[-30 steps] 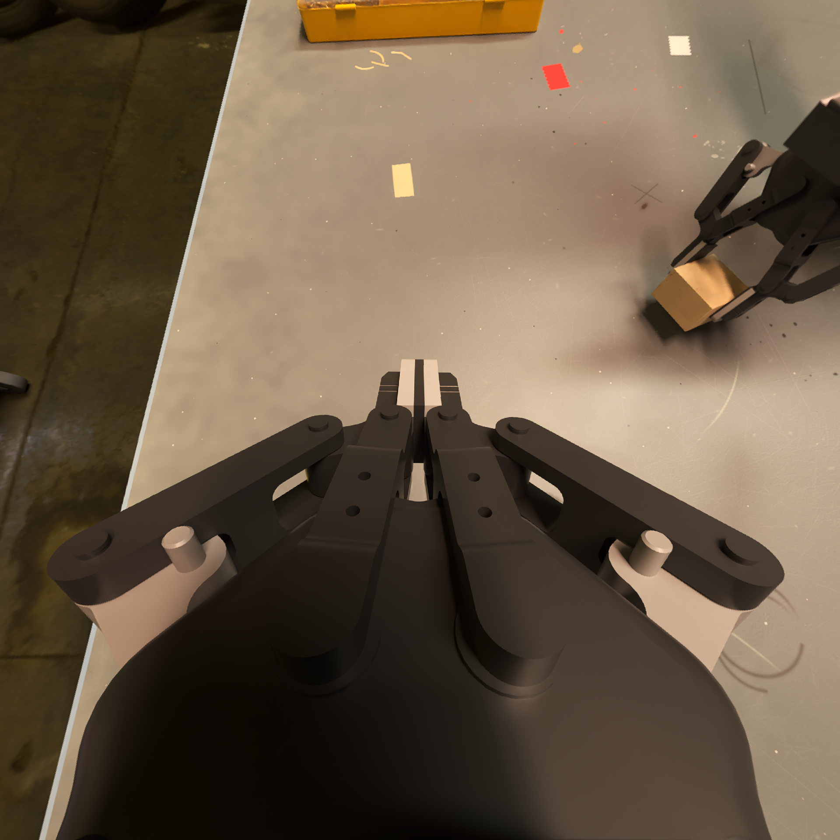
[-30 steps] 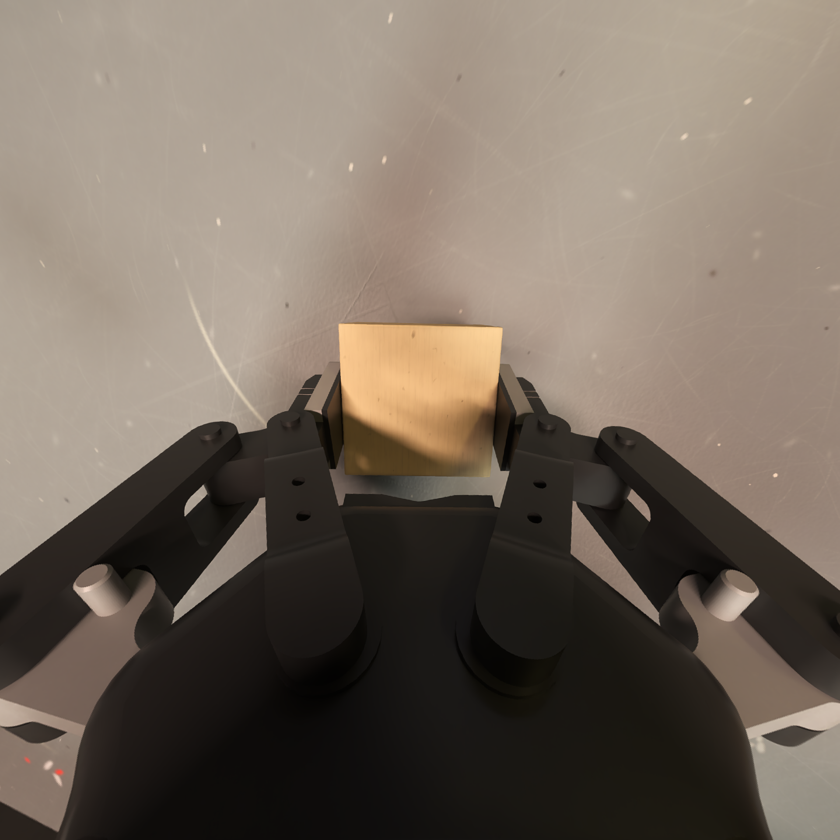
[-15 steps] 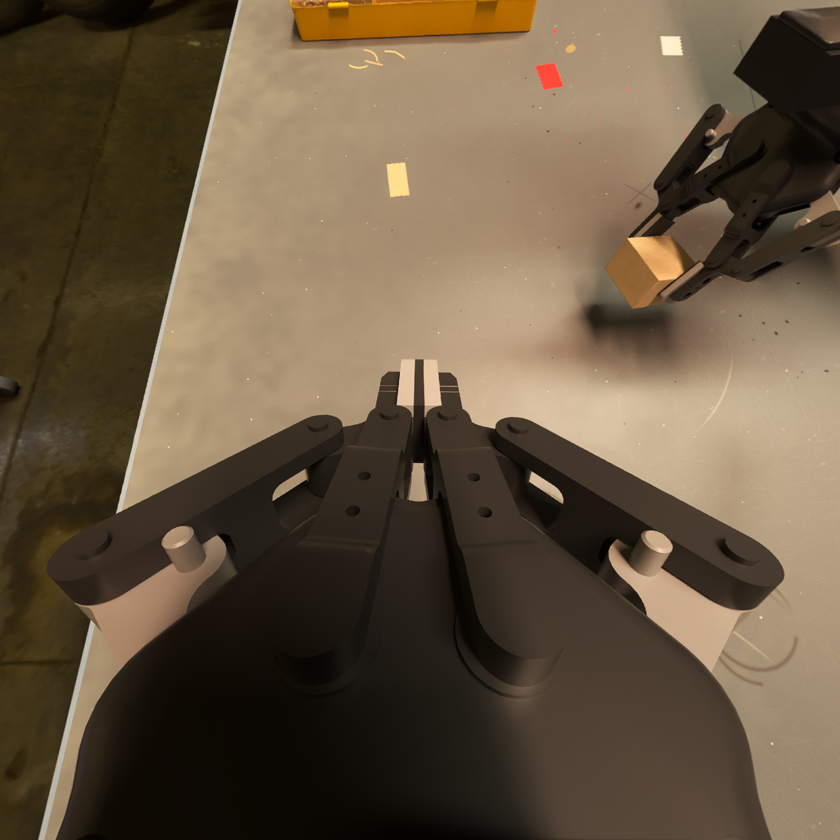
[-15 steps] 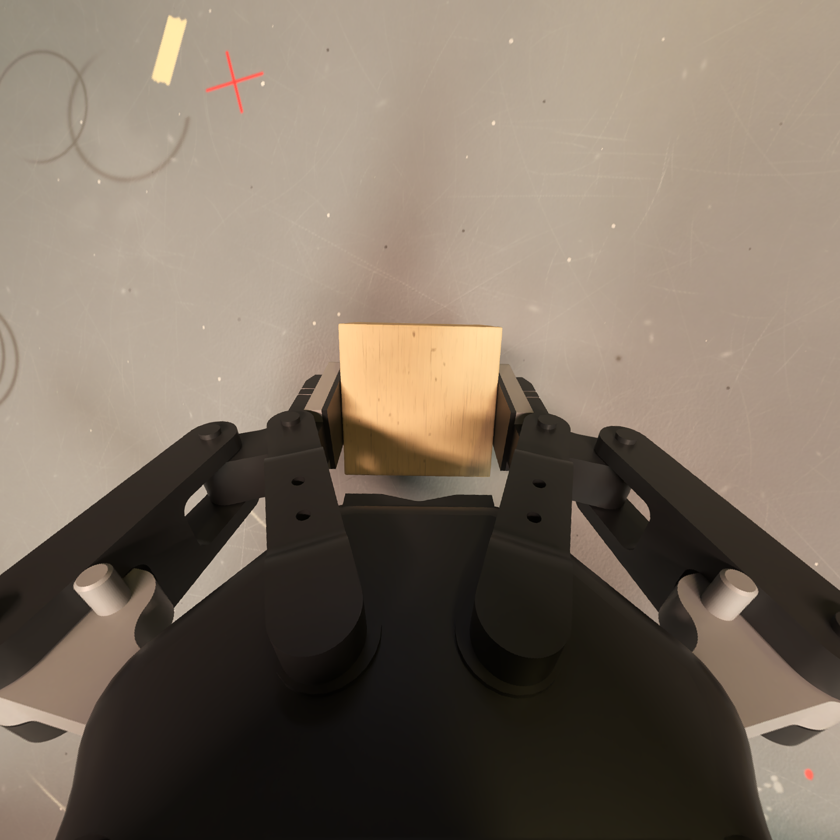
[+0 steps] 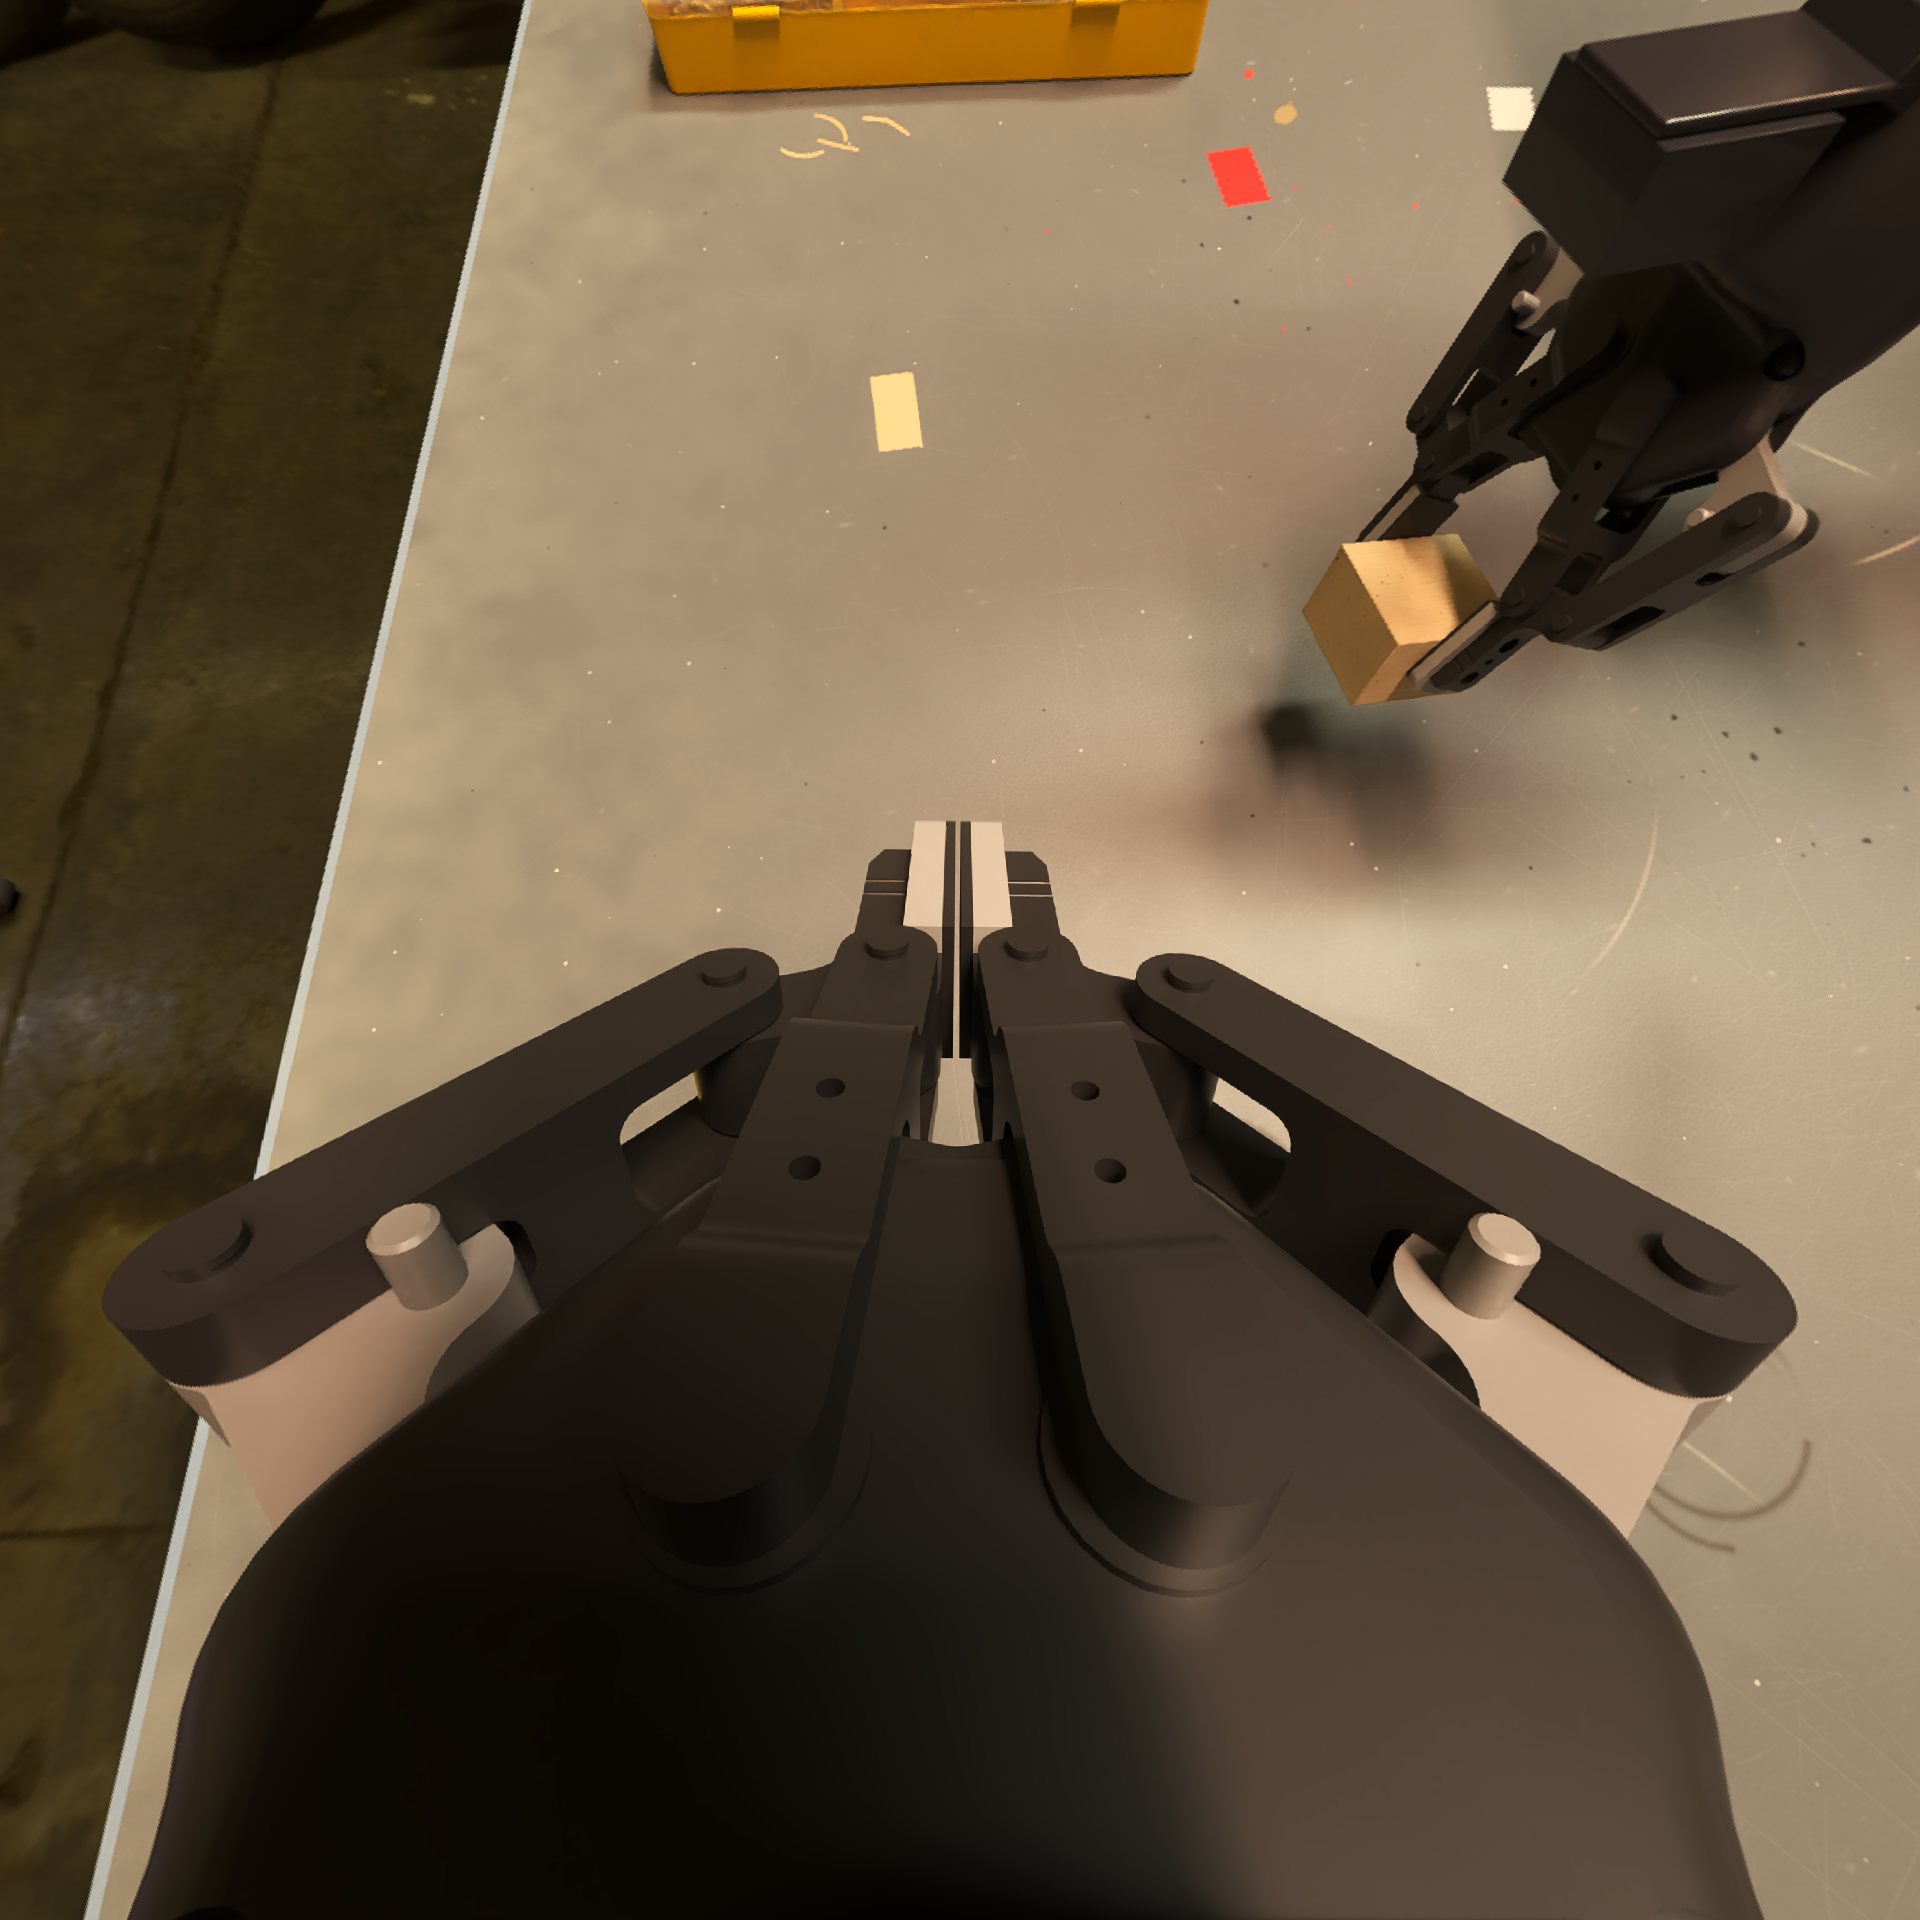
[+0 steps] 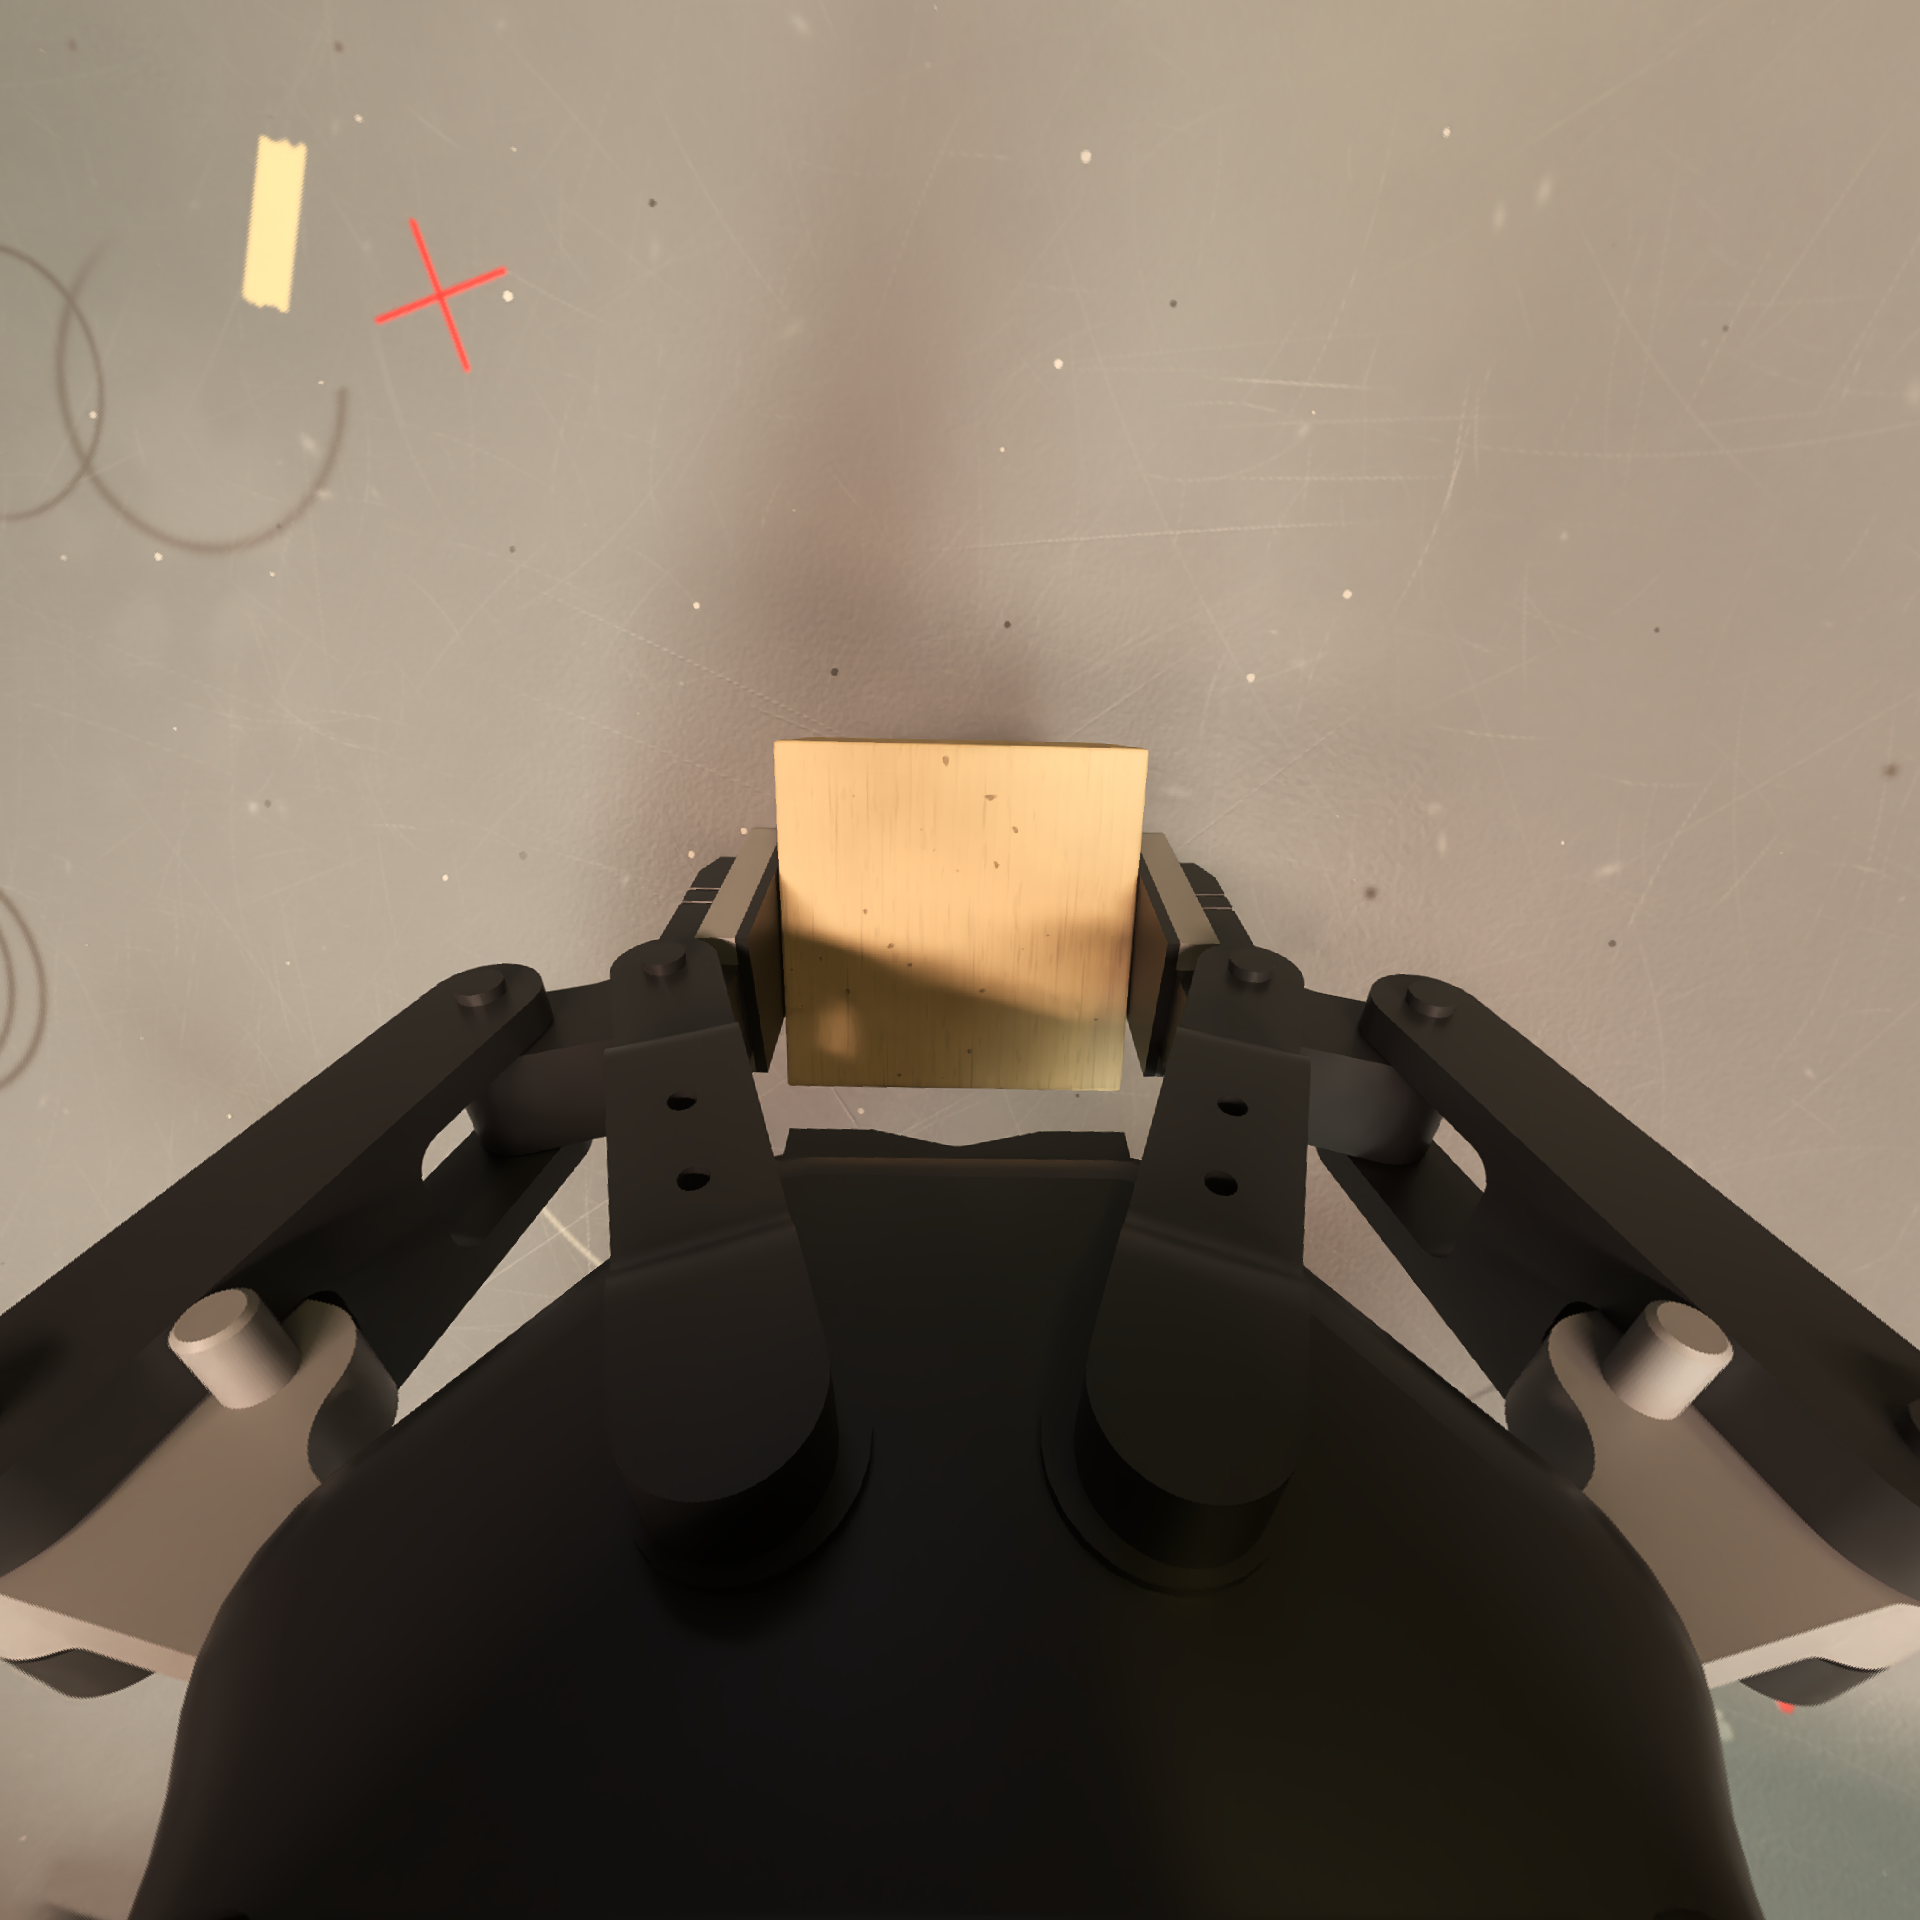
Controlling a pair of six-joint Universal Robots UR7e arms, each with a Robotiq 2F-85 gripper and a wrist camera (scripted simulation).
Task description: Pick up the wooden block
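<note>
Finding: the wooden block (image 6: 956, 914) is clamped between the jaws of the right gripper (image 6: 958, 951), one pad flat on each side face. Over the last second it has come off the table (image 5: 644, 644). It was resting at its own shadow a second ago; in the left wrist view the block (image 5: 1387, 613) now hangs clear above a detached dark shadow patch, and it has travelled up and to the left. The right gripper (image 5: 1455, 613) tilts down toward the table from the upper right. The block sits at the same place between the pads as before, so no slip is evident.

Assessment: the pick appears essentially achieved. What remains, in my judgement, is only to hold the grip firm.

The left gripper (image 5: 956, 868) hangs idle above the table near its left edge, jaws clenched on nothing, pads almost touching. It is well apart from the block and has not moved relative to its own camera.

Surroundings: a yellow bin (image 5: 925, 42) stands at the far end of the table. Flat marks lie on the surface: a pale yellow strip (image 5: 896, 412), a red patch (image 5: 1238, 177), a white patch (image 5: 1509, 107), and a red cross (image 6: 442, 296) in the right wrist view. None has height. Nothing stands in the path of the lifted block.
</note>
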